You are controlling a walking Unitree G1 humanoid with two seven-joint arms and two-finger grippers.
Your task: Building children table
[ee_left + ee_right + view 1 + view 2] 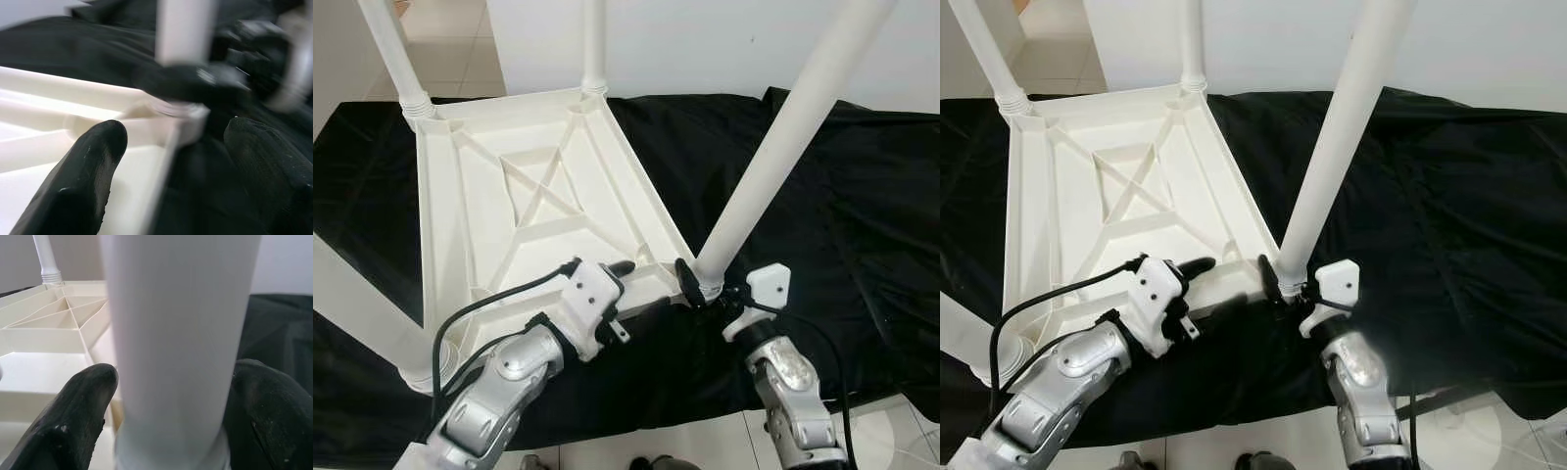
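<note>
Between my right pincer's (703, 290) two black fingers (83, 411) stands the white table leg (773, 157), not gripped, at its base where it enters the near corner socket of the upturned white plastic children's table (509, 206). That pincer is open around the leg. The leg's long axis runs up from the pincer, leaning off to its right. My left pincer (641, 289) sits just beside the same corner, spread and grasping nothing, one finger over the table's rim, the other outside above the black cloth (862, 196). Three other legs already stand in their corners. Right arm is nearer; I judge seating or twisting this leg down along its axis comes next. No brand, label or writing readable anywhere.
</note>
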